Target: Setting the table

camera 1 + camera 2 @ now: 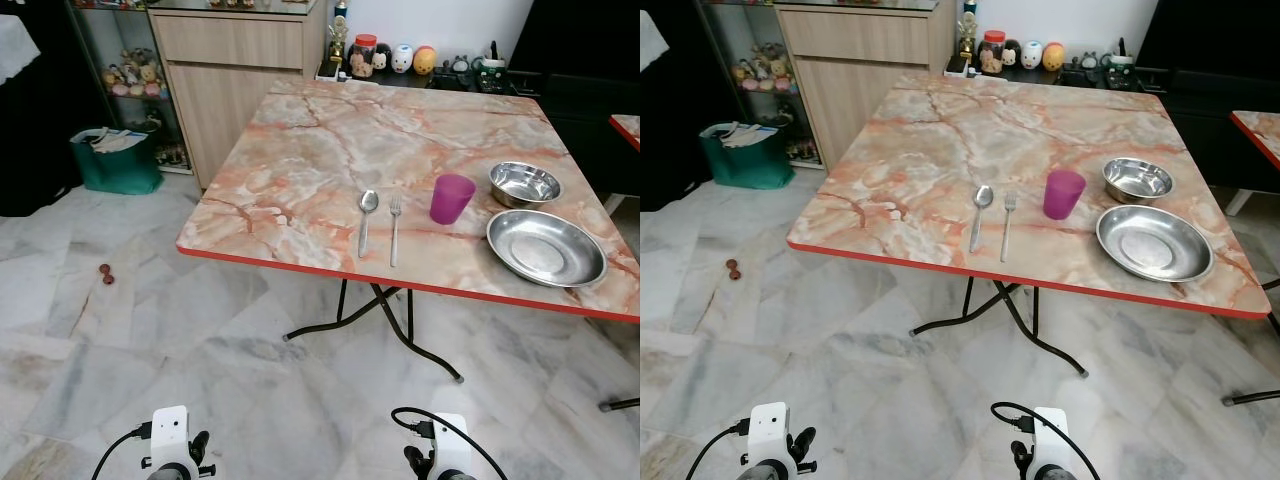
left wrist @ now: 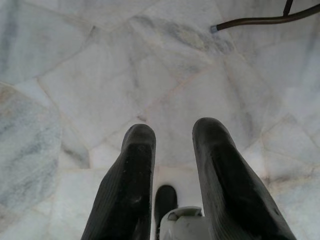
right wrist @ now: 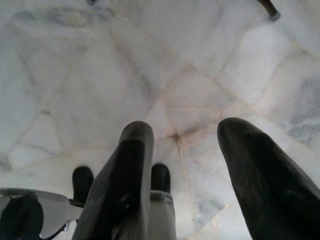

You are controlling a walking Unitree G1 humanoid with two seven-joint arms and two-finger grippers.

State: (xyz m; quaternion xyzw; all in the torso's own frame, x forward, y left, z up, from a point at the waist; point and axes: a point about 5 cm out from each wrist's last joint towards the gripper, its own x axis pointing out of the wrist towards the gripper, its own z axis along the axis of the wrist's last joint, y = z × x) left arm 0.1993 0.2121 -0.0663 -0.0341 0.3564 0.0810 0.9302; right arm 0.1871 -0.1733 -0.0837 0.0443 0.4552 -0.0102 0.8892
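The right end effector (image 3: 185,132) hangs over the pale marble floor (image 3: 165,65), its 2 black fingers (image 3: 131,170) spread apart with nothing between them. A dark table leg tip (image 3: 272,12) sits near 1 o'clock.

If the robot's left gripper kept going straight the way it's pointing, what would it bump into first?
Probably the marble floor. The left gripper hangs open, pointing down at bare tiles with nothing between.

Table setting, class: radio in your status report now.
Left gripper, right gripper low over floor, jaws open, empty. Spoon, fork, cup, bowls on table. Path clear.
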